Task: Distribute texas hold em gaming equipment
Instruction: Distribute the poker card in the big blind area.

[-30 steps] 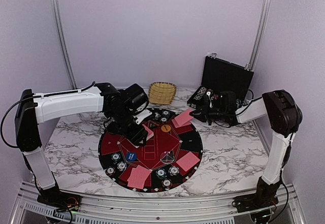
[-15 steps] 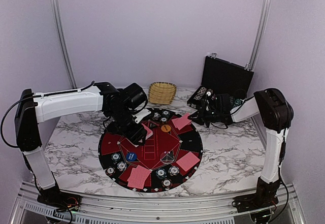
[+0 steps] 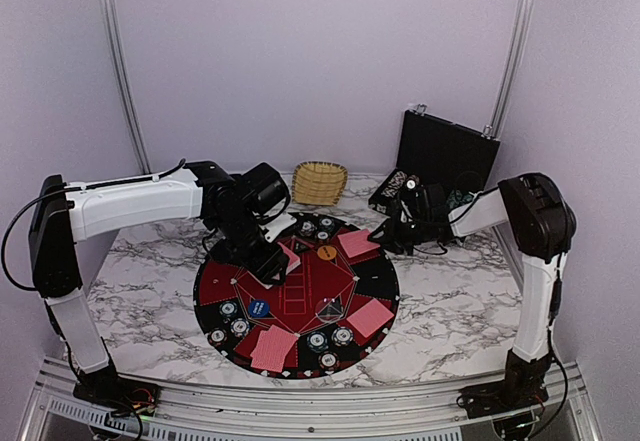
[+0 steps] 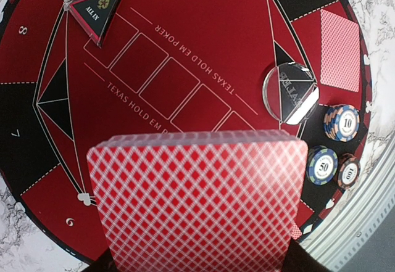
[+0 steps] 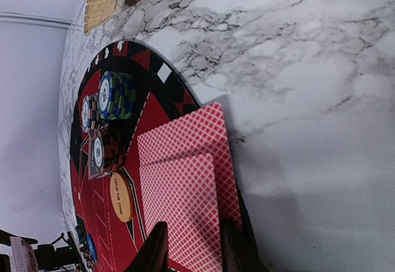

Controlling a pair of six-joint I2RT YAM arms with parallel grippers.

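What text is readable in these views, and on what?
"TEXAS HOLD EM POKER": red mat, printed twice.
"8", "7", "6": the mat's black rim.
"ALL IN": triangular marker.
"10": orange-blue chip stack.
"50": teal chip stack.
"100": dark chips.
"BIG BLIND": orange disc.
Clear round disc: lettering too blurred.
Top view: all too small.

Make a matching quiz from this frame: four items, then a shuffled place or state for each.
1 card deck
2 orange disc
3 basket
4 black case

A just behind the mat
B standing open, back right
C held in the left gripper
D lying on the mat

Pairs: 1-C, 2-D, 3-A, 4-B
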